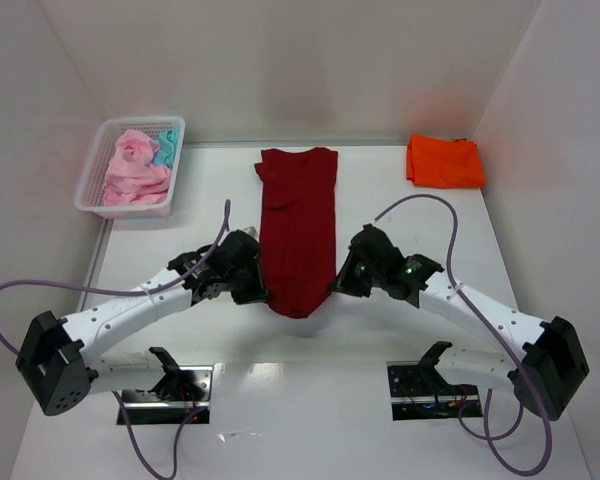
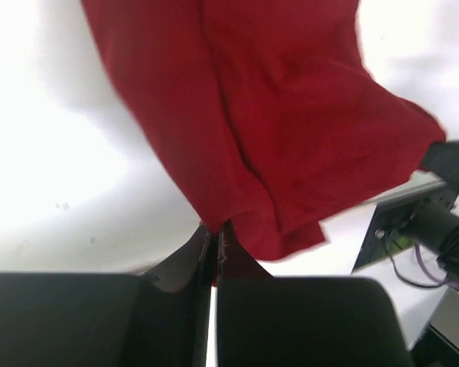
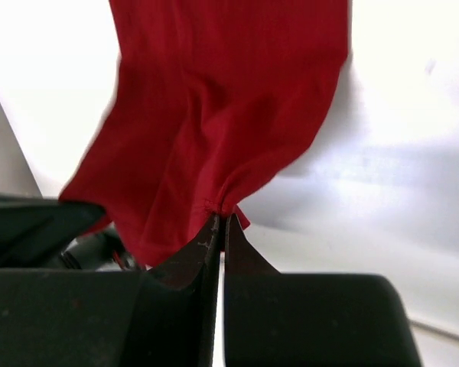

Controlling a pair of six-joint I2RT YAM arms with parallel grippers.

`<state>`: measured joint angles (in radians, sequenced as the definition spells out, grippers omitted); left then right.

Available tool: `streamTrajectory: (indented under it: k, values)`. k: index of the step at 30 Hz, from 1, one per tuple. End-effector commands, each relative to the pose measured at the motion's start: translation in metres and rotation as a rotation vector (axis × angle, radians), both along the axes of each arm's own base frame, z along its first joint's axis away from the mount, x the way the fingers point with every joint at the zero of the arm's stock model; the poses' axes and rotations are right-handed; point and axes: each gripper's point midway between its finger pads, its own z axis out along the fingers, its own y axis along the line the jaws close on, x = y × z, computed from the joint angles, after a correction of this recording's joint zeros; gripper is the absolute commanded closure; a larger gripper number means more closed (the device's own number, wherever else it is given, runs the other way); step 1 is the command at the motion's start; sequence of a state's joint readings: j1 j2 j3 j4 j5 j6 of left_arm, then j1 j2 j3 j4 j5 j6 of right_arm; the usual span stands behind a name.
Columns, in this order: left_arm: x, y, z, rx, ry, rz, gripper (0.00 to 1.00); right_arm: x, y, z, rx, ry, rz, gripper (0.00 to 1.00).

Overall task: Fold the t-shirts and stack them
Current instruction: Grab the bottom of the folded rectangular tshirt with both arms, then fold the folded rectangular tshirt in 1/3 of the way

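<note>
A dark red t-shirt (image 1: 298,225) lies in a long narrow strip down the middle of the table, collar end far, near end lifted. My left gripper (image 1: 263,293) is shut on its near left corner (image 2: 237,214). My right gripper (image 1: 333,287) is shut on its near right corner (image 3: 214,200). The cloth hangs between the two grippers. A bright orange t-shirt (image 1: 444,161) lies folded at the far right. Pale pink t-shirts (image 1: 135,170) and a teal one (image 1: 165,148) sit bunched in the basket.
A white mesh basket (image 1: 96,170) stands at the far left. White walls close the table on the left, back and right. The right arm's body (image 2: 444,214) shows at the right of the left wrist view.
</note>
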<state>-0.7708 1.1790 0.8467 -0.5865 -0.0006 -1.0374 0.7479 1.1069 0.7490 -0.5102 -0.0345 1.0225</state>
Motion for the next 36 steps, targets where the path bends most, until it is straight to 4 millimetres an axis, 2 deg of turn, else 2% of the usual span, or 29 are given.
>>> streamTrajectory:
  k: [1, 3, 5, 6, 8, 9, 10, 11, 12, 13, 14, 16, 17, 18, 20, 21, 25, 26, 27, 28, 29, 30, 31, 33, 34, 36]
  values:
    - [0.031, -0.005, 0.022, -0.001, -0.104, -0.023, 1.00, 0.042, -0.004, 0.030, -0.007, -0.135, -0.033, 1.00]
    - [0.048, -0.002, 0.026, -0.001, -0.135, -0.021, 1.00, 0.068, -0.011, 0.041, -0.004, -0.178, -0.076, 1.00]
    - [0.062, -0.005, 0.028, -0.010, -0.154, -0.039, 1.00, 0.081, -0.017, 0.040, -0.011, -0.191, -0.074, 1.00]
    - [0.074, 0.001, 0.028, -0.006, -0.164, -0.014, 0.99, 0.100, -0.021, 0.043, 0.003, -0.214, -0.102, 1.00]
    - [0.089, 0.001, 0.021, -0.009, -0.163, -0.015, 0.99, 0.116, -0.023, 0.047, 0.006, -0.244, -0.097, 1.00]
    - [0.101, 0.004, 0.027, -0.011, -0.177, -0.009, 0.99, 0.132, -0.026, 0.057, 0.016, -0.282, -0.116, 1.00]
    - [0.109, 0.002, 0.021, -0.010, -0.168, -0.014, 0.99, 0.138, -0.020, 0.051, 0.012, -0.268, -0.099, 1.00]
    - [0.117, 0.003, 0.021, -0.007, -0.180, -0.014, 1.00, 0.147, -0.020, 0.051, 0.000, -0.281, -0.094, 1.00]
    - [0.123, -0.002, 0.022, -0.007, -0.197, -0.040, 1.00, 0.156, -0.016, 0.060, 0.004, -0.301, -0.089, 1.00]
    - [0.131, -0.001, 0.015, 0.002, -0.187, -0.045, 1.00, 0.166, -0.011, 0.054, 0.002, -0.297, -0.088, 1.00]
    - [0.144, -0.002, 0.021, -0.009, -0.208, -0.040, 1.00, 0.170, -0.007, 0.052, 0.004, -0.302, -0.069, 1.00]
    - [0.156, -0.003, 0.012, -0.005, -0.196, -0.062, 1.00, 0.186, -0.003, 0.058, 0.033, -0.325, -0.070, 1.00]
    - [0.165, 0.002, 0.011, -0.002, -0.193, -0.042, 1.00, 0.189, 0.000, 0.048, 0.027, -0.300, -0.062, 1.00]
    - [0.173, 0.000, 0.016, -0.016, -0.213, -0.051, 1.00, 0.196, 0.003, 0.054, 0.037, -0.318, -0.063, 1.00]
    - [0.184, 0.005, 0.010, -0.020, -0.204, -0.045, 1.00, 0.204, 0.007, 0.048, 0.029, -0.319, -0.057, 1.00]
    - [0.189, 0.007, 0.007, -0.015, -0.210, -0.044, 1.00, 0.209, 0.009, 0.052, 0.035, -0.331, -0.058, 1.00]
    - [0.210, 0.013, 0.001, -0.043, -0.192, -0.036, 1.00, 0.226, 0.000, 0.043, 0.011, -0.325, -0.075, 1.00]
    - [0.213, 0.006, 0.006, -0.072, -0.202, -0.065, 1.00, 0.227, 0.000, 0.038, 0.000, -0.321, -0.067, 1.00]
    - [0.219, 0.008, 0.006, -0.082, -0.199, -0.059, 1.00, 0.233, -0.004, 0.036, -0.004, -0.316, -0.079, 1.00]
    - [0.223, 0.009, -0.001, -0.082, -0.185, -0.066, 1.00, 0.238, -0.007, 0.042, 0.006, -0.327, -0.085, 1.00]
    - [0.224, 0.004, 0.000, -0.103, -0.180, -0.082, 1.00, 0.238, -0.007, 0.035, -0.006, -0.319, -0.077, 1.00]
    - [0.230, 0.000, 0.007, -0.111, -0.196, -0.101, 1.00, 0.244, -0.011, 0.041, -0.002, -0.331, -0.090, 1.00]
    - [0.233, -0.002, -0.001, -0.112, -0.184, -0.116, 1.00, 0.249, -0.014, 0.041, -0.004, -0.331, -0.101, 1.00]
    - [0.236, -0.009, -0.001, -0.132, -0.176, -0.146, 1.00, 0.255, -0.012, 0.039, -0.010, -0.334, -0.094, 1.00]
    - [0.240, -0.009, -0.009, -0.125, -0.167, -0.153, 1.00, 0.260, -0.017, 0.030, -0.025, -0.323, -0.097, 1.00]
    - [0.248, -0.010, -0.006, -0.134, -0.168, -0.151, 0.98, 0.267, -0.012, 0.030, -0.021, -0.329, -0.081, 1.00]
